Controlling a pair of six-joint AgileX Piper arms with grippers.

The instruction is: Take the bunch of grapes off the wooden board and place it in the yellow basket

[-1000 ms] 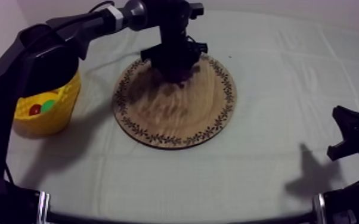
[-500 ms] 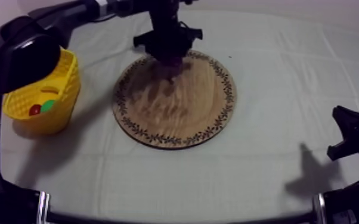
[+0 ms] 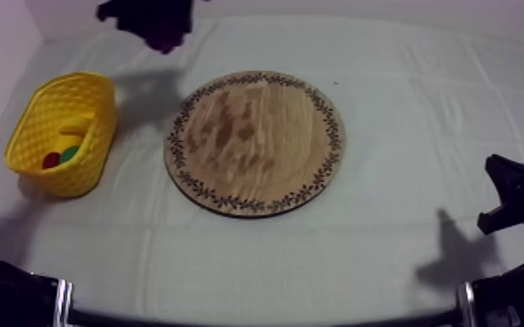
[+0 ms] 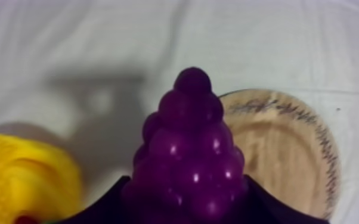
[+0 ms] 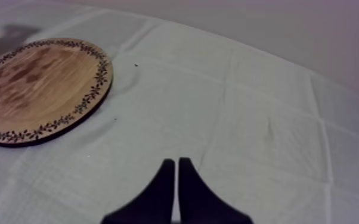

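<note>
Grapes: the bunch of grapes [image 4: 188,158] sits clenched in my left gripper [image 3: 150,16], off the wooden board and in the air over the far edge of the cloth, at about 11 o'clock from the board in the top view.
Left jaws: closed round the bunch, one black finger [image 4: 105,205] on each side of its wide end; its narrow tip points away from my wrist.
Board: the wooden board [image 3: 257,143] lies flat mid-table, its patterned rim all in sight.
Basket: the yellow basket [image 3: 61,130] stands at 9 o'clock from the board, apart from it; the grapes hang at about 1 o'clock from the basket, not yet over it.
Basket contents: a small red fruit [image 3: 50,160] touching a green piece [image 3: 70,153] whose kind I cannot tell.
Shadow: a dark shadow [image 3: 148,87] falls on the cloth between basket and board.
Right jaws: my right gripper [image 5: 175,179] rests at about 4 o'clock from the board, well apart from it, fingers pressed together as a narrow wedge.
Cloth: the grey-white cloth [image 5: 247,119] shows square creases.
</note>
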